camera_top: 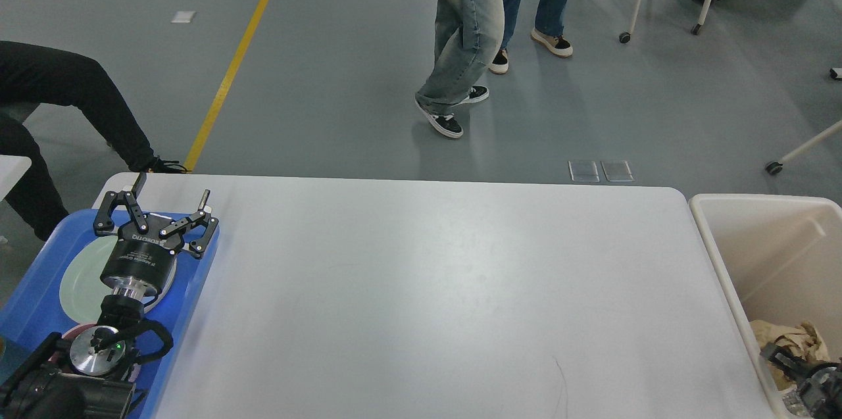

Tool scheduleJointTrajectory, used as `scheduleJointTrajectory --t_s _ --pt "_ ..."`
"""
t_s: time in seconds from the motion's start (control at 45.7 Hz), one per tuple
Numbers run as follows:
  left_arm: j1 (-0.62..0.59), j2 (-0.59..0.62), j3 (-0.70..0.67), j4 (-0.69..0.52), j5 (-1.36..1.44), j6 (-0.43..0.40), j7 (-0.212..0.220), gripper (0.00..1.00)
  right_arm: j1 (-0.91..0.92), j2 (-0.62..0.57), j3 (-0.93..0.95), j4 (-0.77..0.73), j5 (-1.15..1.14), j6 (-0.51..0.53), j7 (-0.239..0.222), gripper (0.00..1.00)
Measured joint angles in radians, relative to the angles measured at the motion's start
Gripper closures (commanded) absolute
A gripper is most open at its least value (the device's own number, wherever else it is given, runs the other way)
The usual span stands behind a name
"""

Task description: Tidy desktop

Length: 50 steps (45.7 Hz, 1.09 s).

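While the desktop (447, 300) fills the middle of your view, its long axis running left to right, your left gripper (172, 191) hangs over the blue tray (39, 314) at the table's left end with its fingers spread apart. You cannot tell the right gripper's (799, 376) state inside the beige bin (730, 274).
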Motion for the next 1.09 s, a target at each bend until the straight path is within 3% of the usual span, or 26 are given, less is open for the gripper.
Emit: scheduleJointTrajectory --t_s 0.35,0.503,0.7,0.94,1.093 --pt "0.0 0.0 0.0 0.0 0.0 0.0 0.0 0.04 0.108 -0.091 0.016 -0.001 0.006 0.041 0.009 0.0" --pt "0.0 0.0 0.0 0.0 0.0 0.0 0.0 0.04 0.248 -0.188 0.158 0.008 0.011 0.094 0.011 0.0" --pt "0.0 0.0 -0.001 0.0 0.0 0.0 0.0 0.04 0.373 -0.215 0.777 0.122 0.009 0.099 0.007 0.0" --pt "0.0 0.0 -0.002 0.0 0.0 0.0 0.0 0.04 0.283 -0.224 1.677 0.476 -0.002 0.114 0.012 0.0" --pt "0.0 0.0 -0.002 0.0 0.0 0.0 0.0 0.04 0.135 -0.19 1.912 0.699 -0.021 0.132 0.018 0.0"
